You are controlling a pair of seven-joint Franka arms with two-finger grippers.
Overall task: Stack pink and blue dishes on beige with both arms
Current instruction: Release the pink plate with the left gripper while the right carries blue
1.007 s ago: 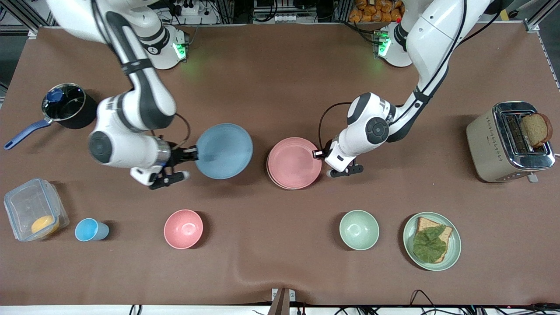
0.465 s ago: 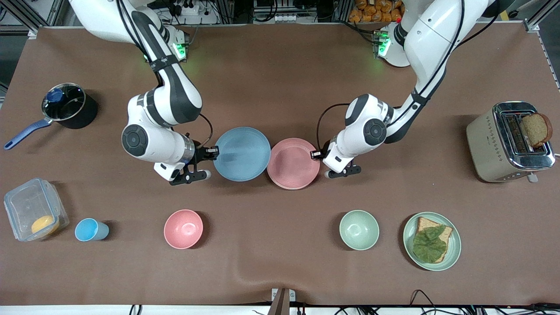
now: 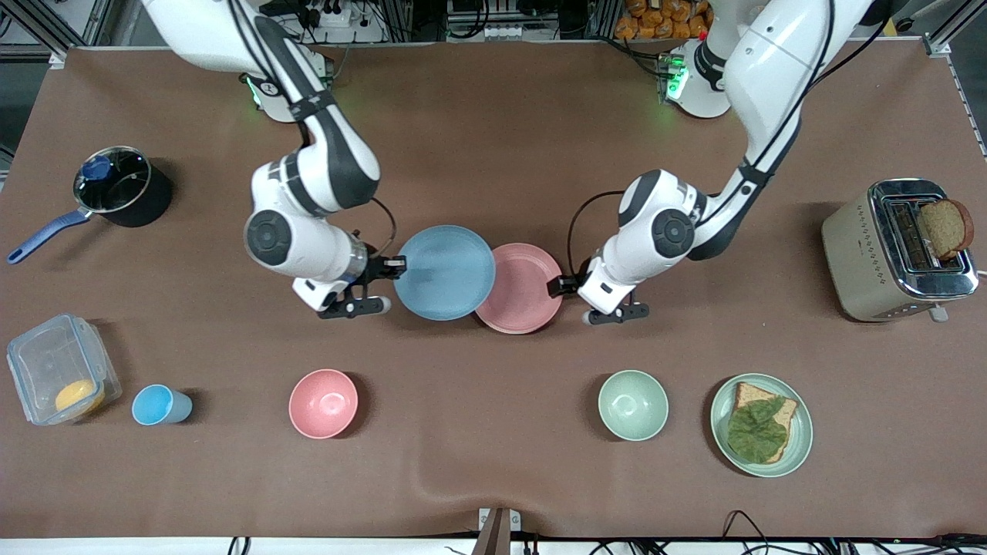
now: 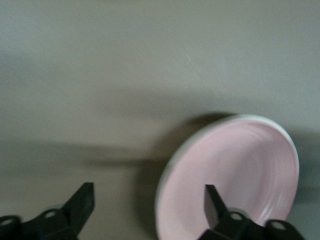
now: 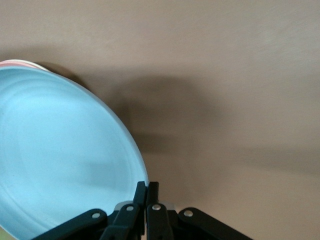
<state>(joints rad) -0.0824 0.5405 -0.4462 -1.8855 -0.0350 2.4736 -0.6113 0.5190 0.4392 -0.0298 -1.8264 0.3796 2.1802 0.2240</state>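
My right gripper is shut on the rim of the light blue plate and holds it above the table, where it overlaps the edge of the pale pink plate. In the right wrist view the fingers pinch the blue plate. The pink plate lies on the beige plate, of which only a thin pale edge shows. My left gripper is open at the pink plate's rim on the left arm's side. In the left wrist view the gripper straddles that rim of the pink plate.
Nearer the camera stand a pink bowl, a blue cup, a green bowl and a green plate with bread. A toaster is at the left arm's end; a pot and a clear container are at the right arm's end.
My right arm carried the blue plate toward the left arm's end until it overlaps the pink plate. My left gripper shifted slightly and opened at the pink plate's rim.
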